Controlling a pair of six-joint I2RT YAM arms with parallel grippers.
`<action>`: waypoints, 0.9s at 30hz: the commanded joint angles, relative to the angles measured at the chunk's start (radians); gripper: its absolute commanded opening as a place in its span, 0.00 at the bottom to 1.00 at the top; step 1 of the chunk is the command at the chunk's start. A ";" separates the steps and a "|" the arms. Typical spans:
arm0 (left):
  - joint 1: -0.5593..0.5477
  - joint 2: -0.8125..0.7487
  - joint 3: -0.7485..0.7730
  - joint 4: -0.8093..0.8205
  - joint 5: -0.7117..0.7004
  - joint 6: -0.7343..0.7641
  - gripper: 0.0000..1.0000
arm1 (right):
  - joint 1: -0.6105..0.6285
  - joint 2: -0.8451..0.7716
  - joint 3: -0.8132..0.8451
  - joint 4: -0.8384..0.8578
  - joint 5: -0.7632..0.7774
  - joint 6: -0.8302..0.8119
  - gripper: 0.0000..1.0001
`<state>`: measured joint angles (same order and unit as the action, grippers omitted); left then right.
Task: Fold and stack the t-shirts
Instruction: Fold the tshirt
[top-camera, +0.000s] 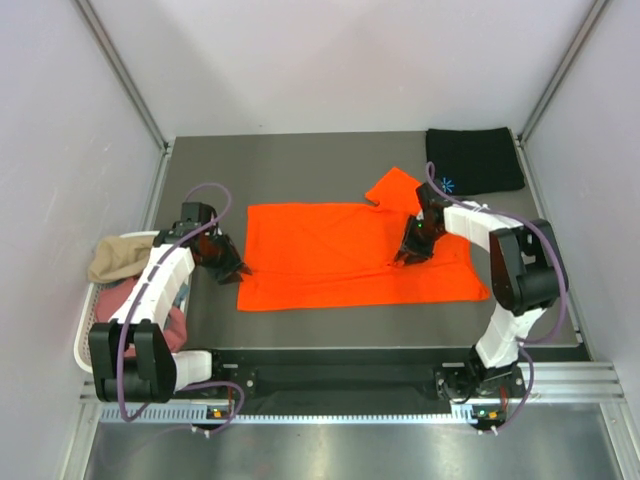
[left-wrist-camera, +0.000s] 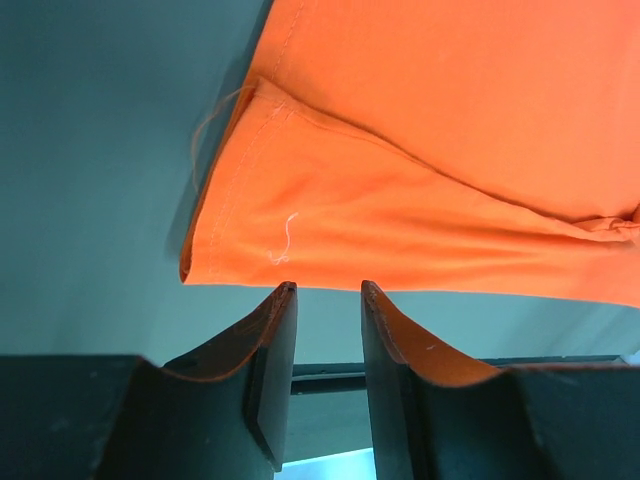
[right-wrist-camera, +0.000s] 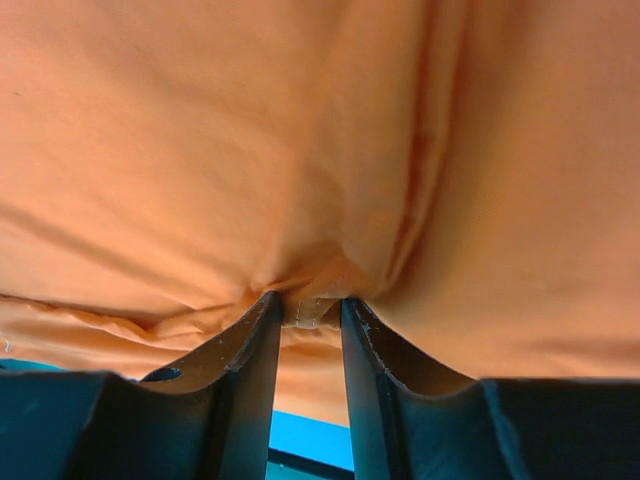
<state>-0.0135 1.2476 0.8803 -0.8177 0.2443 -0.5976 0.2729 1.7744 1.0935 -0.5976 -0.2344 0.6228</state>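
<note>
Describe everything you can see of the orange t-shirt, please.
The orange t-shirt is plain, soft-looking cloth with stitched hems. It lies spread flat on the grey table, one sleeve pointing to the far side. The right gripper pinches a fold near its right part. The open left gripper hangs just short of its left corner, not touching.

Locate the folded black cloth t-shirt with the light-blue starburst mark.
The black cloth t-shirt lies folded at the far right corner of the grey table in the top view, just beyond the bright orange cloth t-shirt and the right gripper.
</note>
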 joint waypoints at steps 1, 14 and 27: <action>0.006 -0.020 0.055 -0.017 -0.003 0.027 0.37 | 0.048 0.039 0.117 0.053 0.009 0.009 0.31; 0.006 -0.043 0.078 -0.021 -0.065 0.048 0.36 | 0.089 0.189 0.491 0.012 0.019 -0.115 0.52; -0.020 0.220 0.308 0.130 -0.079 0.111 0.41 | 0.011 0.135 0.552 -0.149 0.164 -0.242 0.60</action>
<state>-0.0193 1.4006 1.1294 -0.7425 0.1669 -0.5163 0.2966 1.9606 1.5875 -0.6941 -0.1051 0.4297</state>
